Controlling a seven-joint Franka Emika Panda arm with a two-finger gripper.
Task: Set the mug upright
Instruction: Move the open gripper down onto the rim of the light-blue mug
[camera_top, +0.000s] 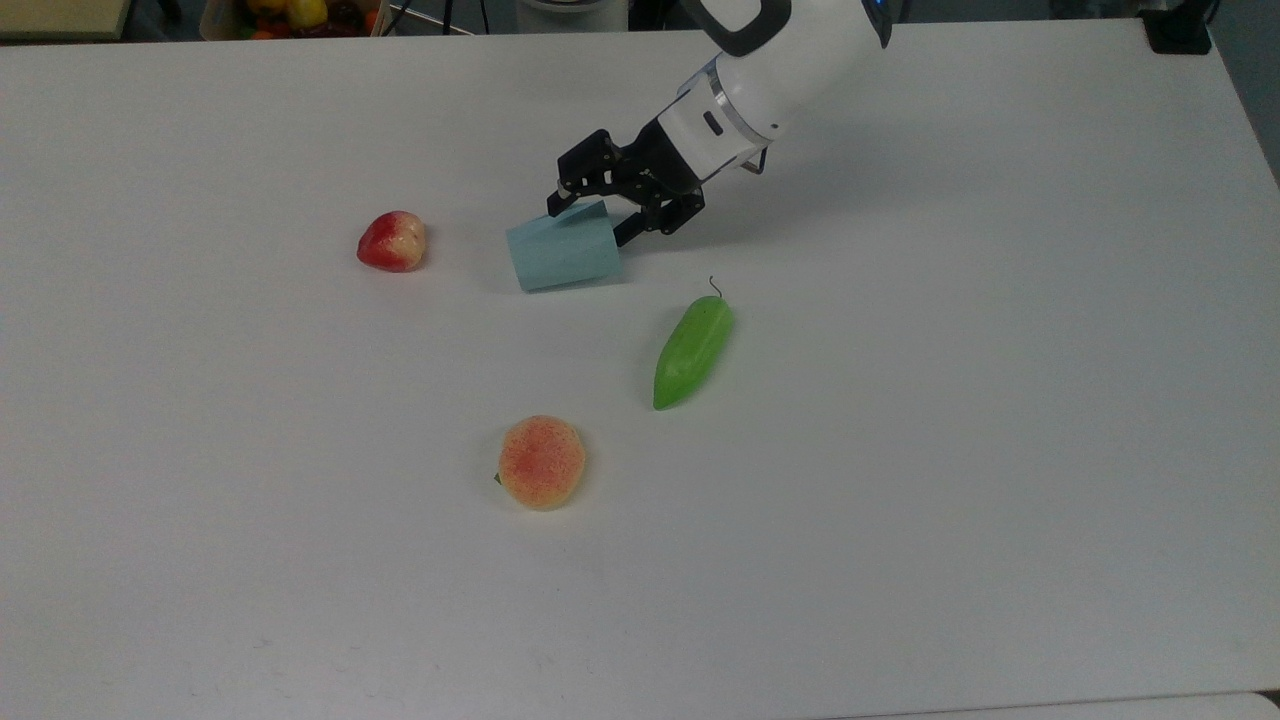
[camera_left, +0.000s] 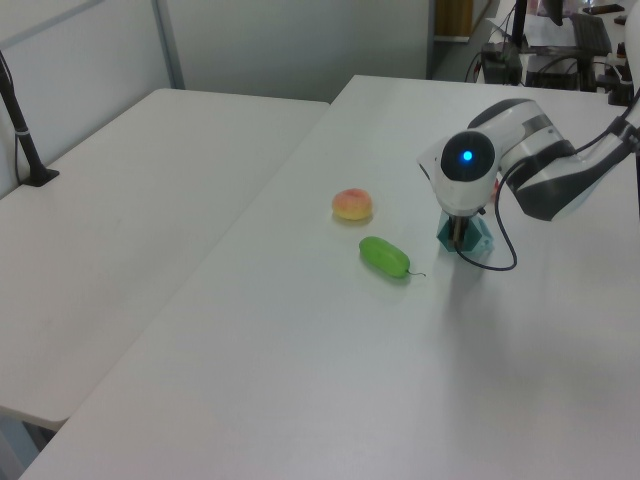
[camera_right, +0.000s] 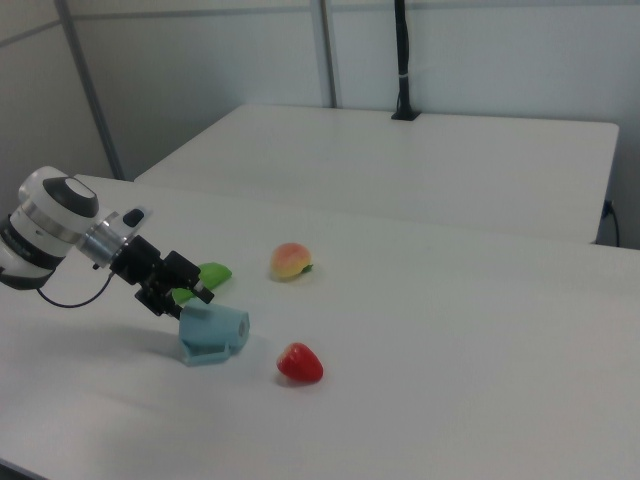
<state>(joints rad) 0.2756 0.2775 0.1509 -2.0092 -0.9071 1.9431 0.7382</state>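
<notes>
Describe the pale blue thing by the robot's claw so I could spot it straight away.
On the white table, follow the arm down to its black gripper. At its tips lies the mug, tipped on its side. Its neighbours are rounded fruits; it alone is pale blue, flat-faceted and tapered.
</notes>
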